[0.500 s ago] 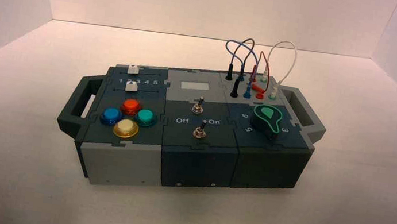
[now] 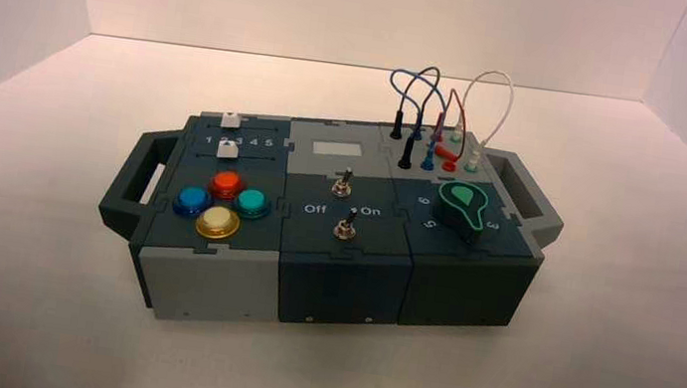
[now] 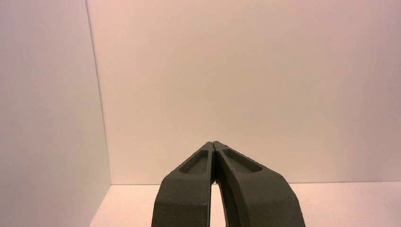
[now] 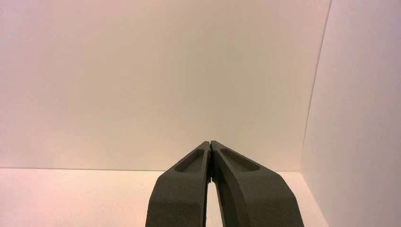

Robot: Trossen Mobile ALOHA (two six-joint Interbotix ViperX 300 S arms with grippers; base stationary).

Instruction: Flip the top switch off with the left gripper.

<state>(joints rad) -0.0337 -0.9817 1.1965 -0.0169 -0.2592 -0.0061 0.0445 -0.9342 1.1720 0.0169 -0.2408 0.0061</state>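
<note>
Wrist views facing pale wall [image 3: 255, 85]

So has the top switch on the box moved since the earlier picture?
No. In the high view the top switch sits where it did against the white panel, just nearer the robot than that panel.

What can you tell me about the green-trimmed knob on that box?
The knob is a dark, teardrop-shaped dial with a raised green outline and a green mark inside, looking like plastic. It sits upright on the dark panel at the box's near right, right of the two metal switches. Nothing grips it. Its exact setting I cannot tell.
</note>
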